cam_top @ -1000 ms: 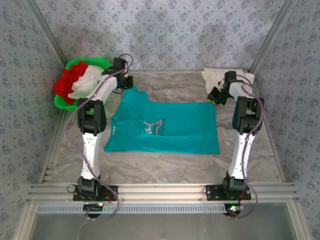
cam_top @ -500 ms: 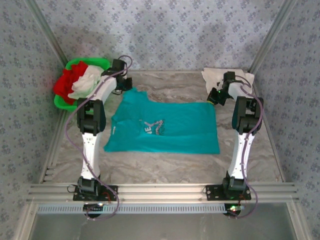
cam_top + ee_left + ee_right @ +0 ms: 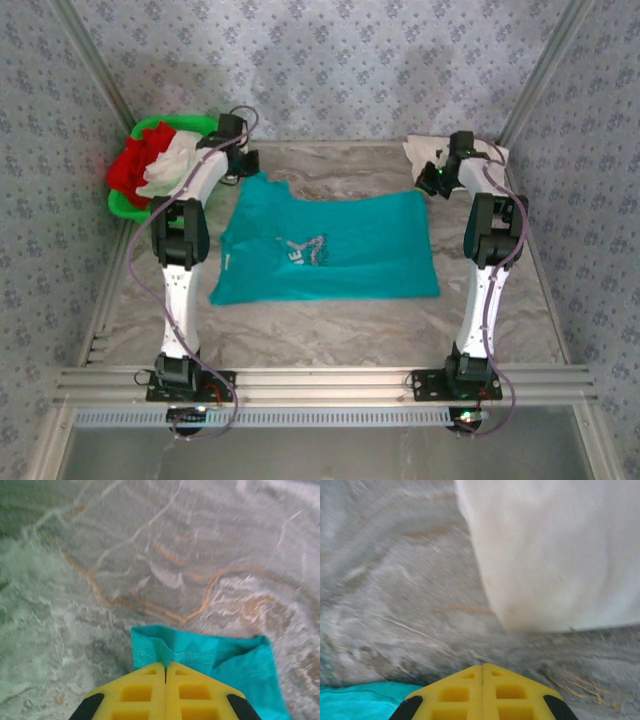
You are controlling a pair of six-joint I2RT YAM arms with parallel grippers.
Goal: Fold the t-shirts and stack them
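- Teal t-shirt (image 3: pixel 340 250) lies spread, print up, on the table (image 3: pixel 330 320) between the arms in your top view. The left gripper (image 3: pixel 246 168) is at its far left corner and the right gripper (image 3: pixel 428 183) at its far right corner. A white t-shirt (image 3: pixel 425 150) lies far right, and red and white t-shirts fill the basket (image 3: pixel 122 207).
- Left wrist: you see the left gripper (image 3: pixel 165 666) fingers pressed together, pinching the teal t-shirt (image 3: pixel 235 665) hem.
- Right wrist: the right gripper (image 3: pixel 482 666) fingers also meet. The teal t-shirt (image 3: pixel 360 700) edge runs under them, and the white t-shirt (image 3: pixel 545 555) lies just beyond.
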